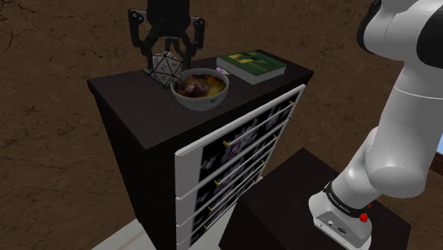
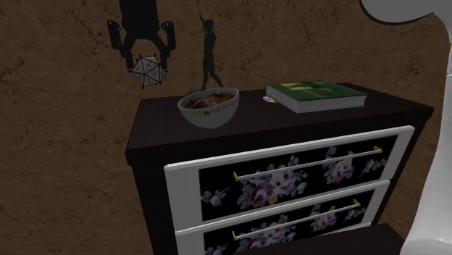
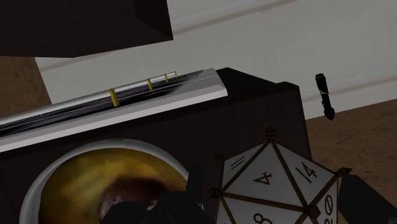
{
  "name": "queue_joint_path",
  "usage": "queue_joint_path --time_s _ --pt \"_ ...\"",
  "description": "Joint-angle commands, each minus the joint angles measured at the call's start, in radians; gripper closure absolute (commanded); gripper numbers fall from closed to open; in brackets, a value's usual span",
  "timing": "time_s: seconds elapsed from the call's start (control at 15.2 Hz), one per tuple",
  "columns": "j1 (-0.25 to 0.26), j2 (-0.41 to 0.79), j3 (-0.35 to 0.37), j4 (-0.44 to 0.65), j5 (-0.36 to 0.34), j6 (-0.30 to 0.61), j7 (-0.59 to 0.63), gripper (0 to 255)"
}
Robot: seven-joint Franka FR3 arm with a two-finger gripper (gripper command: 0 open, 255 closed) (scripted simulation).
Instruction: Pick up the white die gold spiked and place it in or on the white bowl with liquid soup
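Black pincer (image 2: 147, 64) gripped the white die (image 2: 147, 73) between its fingers, holding it in the air just beside the soup bowl (image 2: 210, 116) and above the dresser (image 2: 159, 130) top. The die looked hard, stiff and probably light. Its smooth flat faces could slip, so opposite faces, clear of the gold-tipped corners, seemed the soundest hold. A drop might splash soup.
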Motion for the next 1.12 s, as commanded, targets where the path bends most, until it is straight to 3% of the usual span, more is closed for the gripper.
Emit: queue_joint_path --time_s 0.0,0.33,0.73,1.06 --pt "-0.025 -0.025 -0.006 -0.022 0.015 0.001 -0.026 255" --pt "-0.141 -0.143 -0.049 -0.162 0.086 0.041 -0.166 255" --pt "-0.241 -0.238 -0.12 -0.269 0.138 0.064 -0.331 255" --pt "-0.258 -0.264 -0.135 -0.353 0.15 0.124 -0.364 255"
